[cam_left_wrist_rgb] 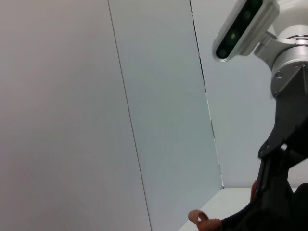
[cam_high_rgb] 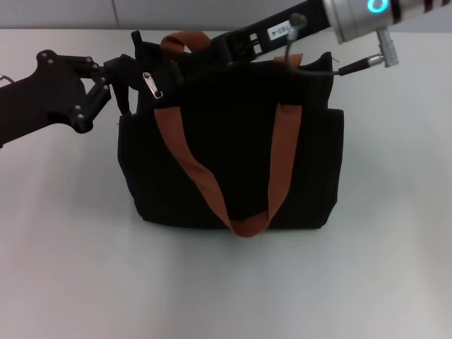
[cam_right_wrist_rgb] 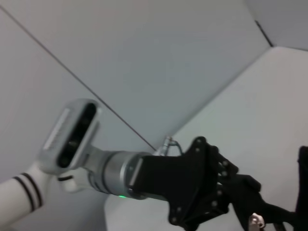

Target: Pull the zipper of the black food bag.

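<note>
The black food bag [cam_high_rgb: 233,148] stands upright in the middle of the table, one rust-orange handle [cam_high_rgb: 191,162] draped down the front, the other standing at the back. The silver zipper pull [cam_high_rgb: 152,83] lies near the bag's top left corner; it also shows in the right wrist view [cam_right_wrist_rgb: 255,220]. My left gripper [cam_high_rgb: 127,74] is at that corner, just left of the pull, and looks shut on the bag's top edge. My right gripper [cam_high_rgb: 215,48] reaches in from the upper right and sits over the bag's back top edge, beside the rear handle [cam_high_rgb: 185,40].
The bag rests on a white table [cam_high_rgb: 70,268] that ends at a pale wall [cam_high_rgb: 70,13] behind. The right arm's cable and connector [cam_high_rgb: 367,62] hang over the bag's right top corner. In the left wrist view the right arm [cam_left_wrist_rgb: 284,86] stands close by.
</note>
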`<state>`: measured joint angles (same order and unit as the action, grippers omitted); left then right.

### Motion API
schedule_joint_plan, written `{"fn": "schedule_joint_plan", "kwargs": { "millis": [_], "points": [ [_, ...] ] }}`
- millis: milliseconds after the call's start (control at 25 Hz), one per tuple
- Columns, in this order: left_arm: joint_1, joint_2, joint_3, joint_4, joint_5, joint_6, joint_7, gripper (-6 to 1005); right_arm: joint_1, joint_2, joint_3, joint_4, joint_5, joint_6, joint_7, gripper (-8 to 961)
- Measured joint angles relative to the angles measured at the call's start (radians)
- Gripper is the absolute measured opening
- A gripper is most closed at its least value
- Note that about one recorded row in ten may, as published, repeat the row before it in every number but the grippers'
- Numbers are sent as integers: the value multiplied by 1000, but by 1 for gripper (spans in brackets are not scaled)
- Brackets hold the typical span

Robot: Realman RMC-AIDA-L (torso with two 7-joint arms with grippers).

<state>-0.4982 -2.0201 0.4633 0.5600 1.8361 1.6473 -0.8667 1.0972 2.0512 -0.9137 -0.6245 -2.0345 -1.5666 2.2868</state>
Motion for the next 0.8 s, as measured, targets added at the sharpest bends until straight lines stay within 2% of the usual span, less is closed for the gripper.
{"fn": "schedule_joint_plan", "kwargs": {
  "millis": [400, 800],
  "points": [
    [-1, 0, 0, 0, 0, 3, -1, 31, 32, 15, -75, 4, -2, 83, 59, 803],
    [-19, -4, 1, 0, 0, 4, -4, 33, 46, 26, -100, 4, -3, 96, 81, 803]
  ]
}}
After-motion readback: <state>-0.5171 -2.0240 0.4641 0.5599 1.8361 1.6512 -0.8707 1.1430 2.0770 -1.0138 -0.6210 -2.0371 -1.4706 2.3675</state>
